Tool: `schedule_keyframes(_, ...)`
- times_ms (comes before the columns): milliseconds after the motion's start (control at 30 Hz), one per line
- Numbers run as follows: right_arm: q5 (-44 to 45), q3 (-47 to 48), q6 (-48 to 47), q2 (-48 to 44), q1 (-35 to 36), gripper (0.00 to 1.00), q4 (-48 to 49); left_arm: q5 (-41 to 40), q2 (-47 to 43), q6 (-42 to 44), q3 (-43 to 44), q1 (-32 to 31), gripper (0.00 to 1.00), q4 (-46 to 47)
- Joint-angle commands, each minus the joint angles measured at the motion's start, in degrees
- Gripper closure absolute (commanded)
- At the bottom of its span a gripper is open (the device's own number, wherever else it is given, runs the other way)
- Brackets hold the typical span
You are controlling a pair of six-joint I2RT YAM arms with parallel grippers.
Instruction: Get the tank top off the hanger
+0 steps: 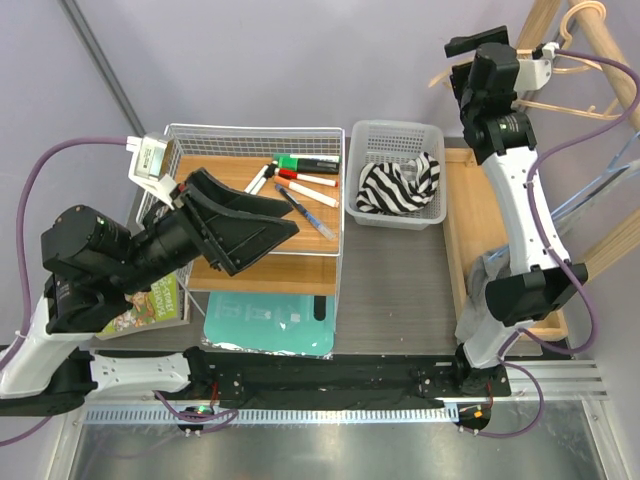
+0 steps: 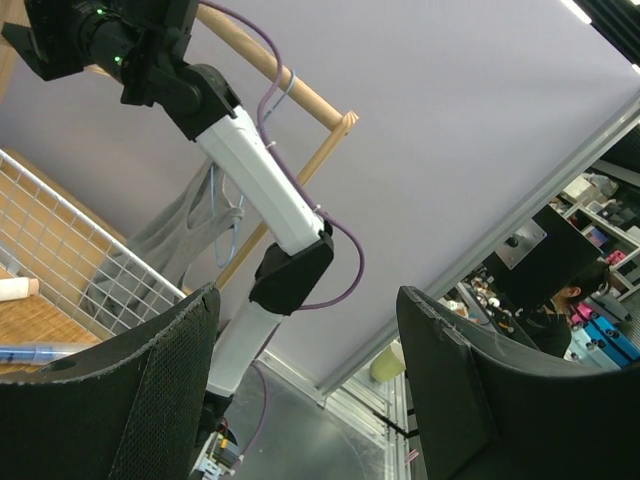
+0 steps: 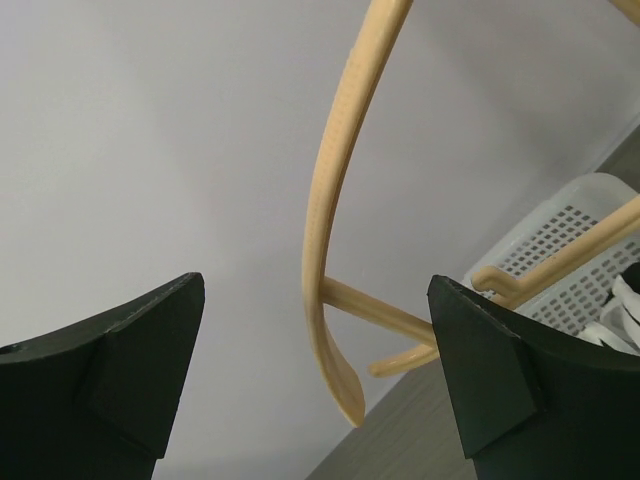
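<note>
The grey tank top (image 2: 165,240) hangs on a thin light-blue hanger (image 2: 232,215) from the wooden rack (image 2: 300,95), behind my right arm. A bit of grey cloth (image 1: 491,267) shows beside that arm's elbow in the top view. My right gripper (image 1: 478,47) is raised at the back right, open and empty. An empty wooden hanger (image 3: 325,215) lies between its jaws without touching them, and it also shows in the top view (image 1: 560,62). The gripper shows in the right wrist view (image 3: 315,290). My left gripper (image 1: 275,232) is open and empty above the wire basket, also shown in its own view (image 2: 308,295).
A wire basket (image 1: 255,130) holds a wooden board and several markers (image 1: 305,180). A white plastic basket (image 1: 395,135) holds a zebra-striped cloth (image 1: 398,185). A teal pouch (image 1: 268,320) and a book (image 1: 150,305) lie near the front. A wooden tray (image 1: 470,215) lies on the right.
</note>
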Motion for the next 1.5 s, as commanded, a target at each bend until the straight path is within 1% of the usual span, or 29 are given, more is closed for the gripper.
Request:
schedule_keyframes(0, 8.52, -1.93, -4.4, -7.52, 4.27, 0.0, -7.37, 1.34, 0.41, -0.36, -1.13, -0.09, 0.28, 3.07)
schedule_keyframes(167, 12.23, -7.2, -11.95, -11.92, 8.67, 0.0, -7.46, 1.69, 1.03, -0.98, -2.01, -0.08, 0.28, 3.78)
schedule_keyframes(300, 10.39, -10.98, -17.05, -15.52, 12.44, 0.0, -6.59, 1.69, 1.99, -1.07, -2.28, -0.08, 0.28, 5.01)
schedule_keyframes(333, 7.69, -12.9, -18.19, -17.1, 12.98, 0.0, -6.14, 1.69, 2.26, -1.07, -2.19, -0.17, 0.28, 4.92)
schedule_keyframes(367, 6.01, -13.53, -20.12, -17.63, 13.07, 0.0, -5.97, 3.17, 2.43, -1.15, -1.92, -0.09, 0.28, 5.01)
schedule_keyframes(467, 3.54, -15.03, -21.8, -20.09, 13.24, 0.0, -8.42, 4.24, 3.57, -1.24, -1.48, -0.08, 0.29, 5.53)
schedule_keyframes(633, 3.62, -20.91, -24.88, -26.24, 13.42, 0.0, -10.18, 6.17, 6.12, -1.77, 0.01, -0.08, 0.29, 5.8)
schedule_keyframes(733, 3.62, -21.01, -26.46, -29.5, 13.42, 0.0, -13.43, 7.66, 8.22, -2.29, 0.71, -0.17, 0.3, 6.24)
schedule_keyframes(867, -2.16, -22.5, -27.52, -33.36, 13.42, 0.0, -15.45, 11.52, 11.21, -3.43, 0.89, -0.35, 0.31, 8.78)
schedule_keyframes(900, -6.44, -23.72, -27.87, -34.16, 13.42, 0.0, -15.46, 11.97, 12.18, -3.53, 0.98, -0.52, 0.31, 9.31)
schedule_keyframes(967, -10.25, -25.31, -27.61, -35.91, 13.42, 0.0, -14.84, 12.33, 14.9, -3.09, 2.11, -1.84, 0.31, 10.28)
schedule_keyframes(1000, -13.83, -27.06, -27.34, -38.27, 13.33, 0.0, -14.49, 12.33, 15.96, -2.39, 2.73, -2.71, 0.31, 10.45)
schedule_keyframes(1067, -16.14, -28.04, -26.55, -40.83, 13.42, 0.0, -14.31, 11.8, 19.02, -0.12, 5.18, -5.52, 0.31, 10.46)
schedule_keyframes(1133, -18.43, -28.31, -26.38, -44.43, 13.33, 0.0, -14.31, 10.4, 20.79, 1.83, 6.95, -8.24, 0.31, 10.37)
schedule_keyframes(1267, -18.18, -25.59, -27.25, -49.01, 13.33, 0.0, -17.46, 5.31, 23.26, 7.27, 8.89, -12.29, 0.31, 10.37)
schedule_keyframes(1400, -16.86, -21.46, -28.75, -51.39, 13.33, 0.0, -21.69, -4.17, 26.15, 14.99, 10.55, -17.38, 0.32, 9.32)
schedule_keyframes(1433, -15.81, -20.75, -29.1, -51.74, 13.42, 0.0, -23.61, -8.72, 27.21, 16.32, 11.34, -18.18, 0.33, 8.01)
schedule_keyframes(1467, -15.19, -19.01, -29.54, -51.83, 13.42, 0.0, -24.59, -10.77, 28.18, 17.73, 12.22, -18.8, 0.33, 7.13)
